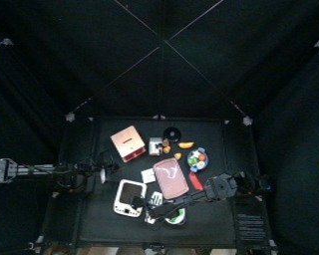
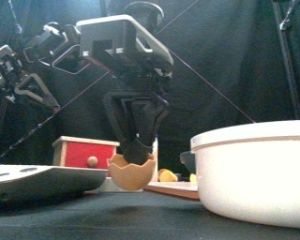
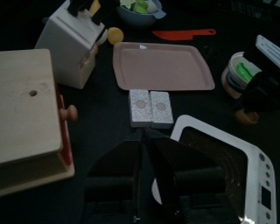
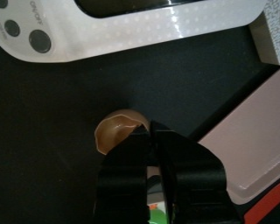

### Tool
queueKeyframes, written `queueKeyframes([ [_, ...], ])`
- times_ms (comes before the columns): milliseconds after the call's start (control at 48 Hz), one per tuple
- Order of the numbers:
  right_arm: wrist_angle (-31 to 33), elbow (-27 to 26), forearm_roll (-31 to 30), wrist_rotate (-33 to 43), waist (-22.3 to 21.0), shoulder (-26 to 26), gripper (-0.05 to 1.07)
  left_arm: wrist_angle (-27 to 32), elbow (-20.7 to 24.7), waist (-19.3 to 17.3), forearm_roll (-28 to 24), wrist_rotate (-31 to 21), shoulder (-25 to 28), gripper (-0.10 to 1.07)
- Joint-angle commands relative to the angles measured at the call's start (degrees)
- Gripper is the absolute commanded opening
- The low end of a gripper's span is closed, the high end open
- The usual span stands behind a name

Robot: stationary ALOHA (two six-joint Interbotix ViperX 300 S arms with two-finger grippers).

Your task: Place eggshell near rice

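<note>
Currently we see the eggshell [image 2: 131, 169] upright, jagged opening up, just above the table [image 2: 115, 220] at about 7 o'clock from the pink tray [image 1: 171, 179]. Right gripper [image 2: 138, 147] pinches its rim, jaws nearly together. Shell is tan, half-broken. Left gripper [image 3: 153, 156] rests closed at 9 o'clock.

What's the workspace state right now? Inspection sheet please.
Surface: black table, crowded.
Job's things: eggshell low over the table, between white induction cooker and pink tray; rice not identified.
Clutter: red box, white bowl.
Grippers: right gripper shut on eggshell's rim; left gripper idle beside the box.
Cables: nothing seen.
Surroundings: black curtains.
</note>
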State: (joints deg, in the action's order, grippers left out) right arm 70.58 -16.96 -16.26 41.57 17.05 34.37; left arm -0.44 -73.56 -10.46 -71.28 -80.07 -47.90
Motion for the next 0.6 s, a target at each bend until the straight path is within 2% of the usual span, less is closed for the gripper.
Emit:
queueKeyframes([
  [0,0.88,-2.81,-0.35,-1.67,-1.23,-5.19,0.37,-0.18,0.79,0.18,-0.18,0.09,0.09,0.55],
  [250,0.7,-8.53,-5.1,-5.63,-5.36,-5.98,0.37,1.67,-0.62,-0.62,-1.85,0.09,0.09,0.55],
  [417,-0.79,-10.99,-10.11,-7.21,-9.23,-3.6,0.37,8.35,-0.53,-2.46,-1.76,0.0,0.09,0.55],
  [583,-7.47,-12.22,-9.76,-9.49,-12.57,-0.88,0.37,18.02,-0.53,-3.52,-0.88,-0.18,0.09,0.55],
])
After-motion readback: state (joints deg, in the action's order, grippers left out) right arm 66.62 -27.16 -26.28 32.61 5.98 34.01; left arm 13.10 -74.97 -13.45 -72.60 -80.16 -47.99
